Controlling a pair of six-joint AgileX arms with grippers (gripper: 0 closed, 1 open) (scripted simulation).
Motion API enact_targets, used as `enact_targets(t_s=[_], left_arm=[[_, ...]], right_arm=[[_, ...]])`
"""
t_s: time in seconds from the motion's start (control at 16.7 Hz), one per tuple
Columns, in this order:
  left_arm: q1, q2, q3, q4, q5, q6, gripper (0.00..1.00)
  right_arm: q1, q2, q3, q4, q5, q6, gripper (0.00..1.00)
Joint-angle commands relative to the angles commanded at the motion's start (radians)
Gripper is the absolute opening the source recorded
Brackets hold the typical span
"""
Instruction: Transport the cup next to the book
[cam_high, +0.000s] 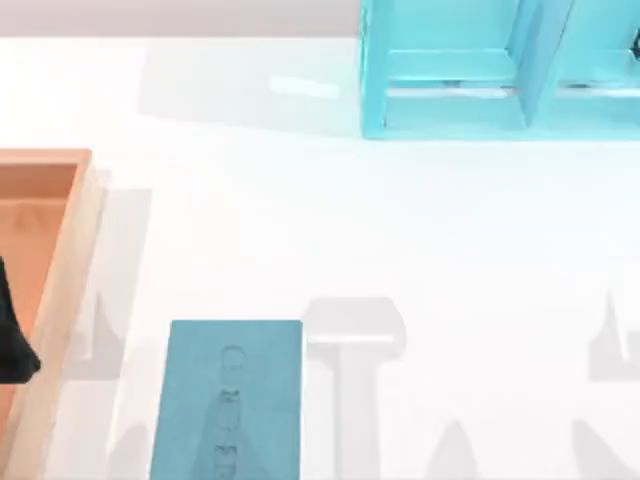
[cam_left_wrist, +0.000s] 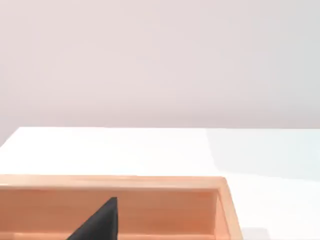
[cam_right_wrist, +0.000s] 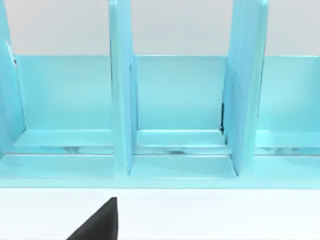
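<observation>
Scanning the table from its left, you saw an orange wooden tray (cam_high: 60, 290) at the edge, with a black pointed lump (cam_high: 12, 340) over it. Near the front, right of the tray, the book (cam_high: 228, 402) lay flat: teal-blue, rectangular, with faint embossed marks running down the middle of its cover. At the far right stood a cyan shelf frame (cam_high: 450, 110), its upright dividers splitting it into open bays. Whether either gripper was open or holding anything, you could not tell.
</observation>
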Motion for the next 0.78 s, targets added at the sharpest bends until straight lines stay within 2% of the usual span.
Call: enact_targets(t_s=[0.18,0.36,0.54,0.78], left_arm=[[0.0,0.0,0.0,0.0,0.0,0.0,1.0],[0.0,0.0,0.0,0.0,0.0,0.0,1.0],[0.0,0.0,0.0,0.0,0.0,0.0,1.0],[0.0,0.0,0.0,0.0,0.0,0.0,1.0]], right_arm=[[0.001,0.008,0.007,-0.009,-0.004,-0.01,1.0],[-0.006,0.087,0.076,-0.085,-0.021,-0.098,1.0],[-0.043,0.255,0.204,-0.222,-0.023,-0.28,1.0],[-0.112,0.58,0.42,-0.431,-0.01,-0.642,1.0]])
